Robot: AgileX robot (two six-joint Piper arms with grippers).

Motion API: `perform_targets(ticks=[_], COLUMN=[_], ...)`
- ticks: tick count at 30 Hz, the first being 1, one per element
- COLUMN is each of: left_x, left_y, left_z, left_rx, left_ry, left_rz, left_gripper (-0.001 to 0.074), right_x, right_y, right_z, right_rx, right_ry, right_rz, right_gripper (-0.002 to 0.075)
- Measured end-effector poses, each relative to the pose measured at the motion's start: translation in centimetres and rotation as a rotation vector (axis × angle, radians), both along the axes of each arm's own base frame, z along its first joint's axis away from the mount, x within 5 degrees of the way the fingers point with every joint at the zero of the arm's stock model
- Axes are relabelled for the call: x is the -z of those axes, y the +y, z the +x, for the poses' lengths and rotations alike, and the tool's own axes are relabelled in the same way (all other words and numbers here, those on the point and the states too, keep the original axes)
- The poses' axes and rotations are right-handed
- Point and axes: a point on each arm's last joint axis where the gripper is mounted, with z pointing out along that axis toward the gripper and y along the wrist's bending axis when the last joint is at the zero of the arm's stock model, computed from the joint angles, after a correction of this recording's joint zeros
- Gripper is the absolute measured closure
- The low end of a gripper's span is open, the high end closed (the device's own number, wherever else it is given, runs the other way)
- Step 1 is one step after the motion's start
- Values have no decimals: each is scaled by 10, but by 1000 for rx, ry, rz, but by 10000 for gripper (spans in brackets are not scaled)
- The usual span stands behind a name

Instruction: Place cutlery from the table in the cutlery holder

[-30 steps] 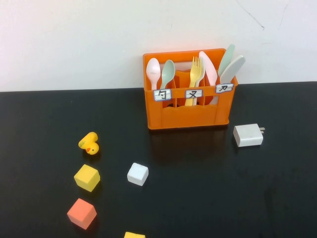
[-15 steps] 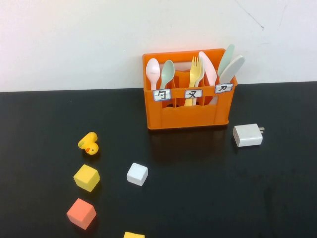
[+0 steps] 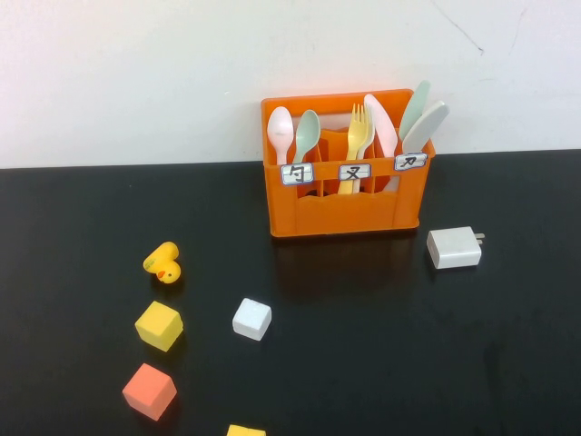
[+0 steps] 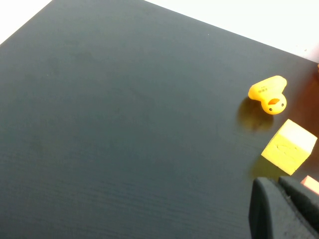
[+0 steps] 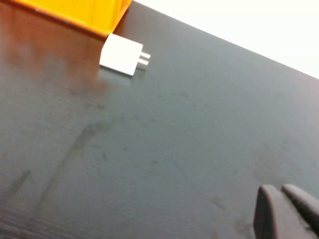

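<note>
Nothing on the table moved over the last second: plastic cutlery stood sorted in the orange compartmented plastic holder, matte black table bare of utensils, left gripper parked low, right gripper still moving, both shut, empty—job apparently finished.

A: What sort of place is this?
B: A robot test bench, staged rather than domestic: a bare matte black table set against a plain white wall.
A: What shows it?
B: Loose props only: coloured cubes, a toy duck, a charger block, a labelled orange cutlery holder
</note>
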Motion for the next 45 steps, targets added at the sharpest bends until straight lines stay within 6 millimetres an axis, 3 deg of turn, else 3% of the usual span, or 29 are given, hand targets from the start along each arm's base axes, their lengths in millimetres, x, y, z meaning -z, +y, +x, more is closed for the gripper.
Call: perform_targets(ticks=[15,19,25,34,45], left_x=[0,0,0,0,0], left_y=[0,0,0,0,0], left_z=[0,0,0,0,0], left_rx=[0,0,0,0,0], left_ry=[0,0,0,0,0], left_rz=[0,0,0,0,0], left_gripper=[736,736,736,736,736], right_x=[0,7,30,87,94], right_y=[-1,-1,-1,0,-1], right_z=[-2,6,12,20,17], right_rx=[12,28,42,45,40], right_ry=[-21,-126,-338,-203,-116], right_rz=[2,9,26,16,-9], right_gripper=[728,728,728,728,728])
